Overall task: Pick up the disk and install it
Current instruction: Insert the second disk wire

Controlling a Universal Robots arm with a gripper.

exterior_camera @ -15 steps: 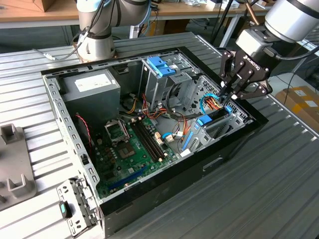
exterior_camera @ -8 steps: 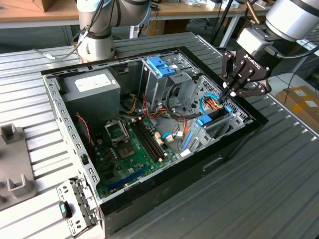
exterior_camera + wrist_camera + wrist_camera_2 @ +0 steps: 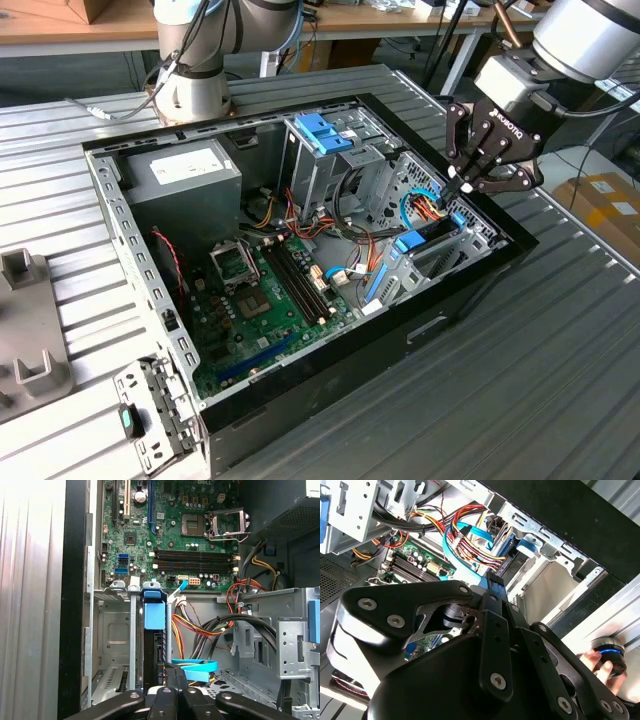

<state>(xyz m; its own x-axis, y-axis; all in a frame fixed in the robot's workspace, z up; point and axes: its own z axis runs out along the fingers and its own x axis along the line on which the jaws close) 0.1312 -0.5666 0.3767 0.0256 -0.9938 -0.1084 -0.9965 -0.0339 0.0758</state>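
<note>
- Ribbed metal desk (image 3: pixel 560 330) carrying open PC case (image 3: pixel 300 260); cluttered benches behind, grey fixture plate at exterior view's left.
- Claw (image 3: pixel 455 188) dipped into drive bay (image 3: pixel 440 245) at exterior view's right side of case; fingers pinched together, tips down at top edge of disk.
- Disk (image 3: pixel 154 645) standing on edge in bay slot, blue rail (image 3: pixel 154 615) showing on top in first wrist view; looks mostly seated, full depth hidden.
- Cannot tell if fingertips clamp the rail or just press on it; clenched either way, nothing visibly lifted.
- Risk: blue data cable (image 3: pixel 195 666) and coloured power wires (image 3: pixel 470 540) lie just beside slot; could get trapped or snagged by claw knuckles.
- Risk: disk slightly skewed against bay walls, then jamming partway; pushing harder could bend rail or bay sheet.
- Risk: rail latches not clicked, leaving disk loose; not checkable from these views.
- Risk: wide linkage of claw (image 3: pixel 490 645) close to bay edge; scrape on case rim likely if tilted.
- Person's fingers (image 3: pixel 592 660) on a round blue-lit controller near case, outside bay.
</note>
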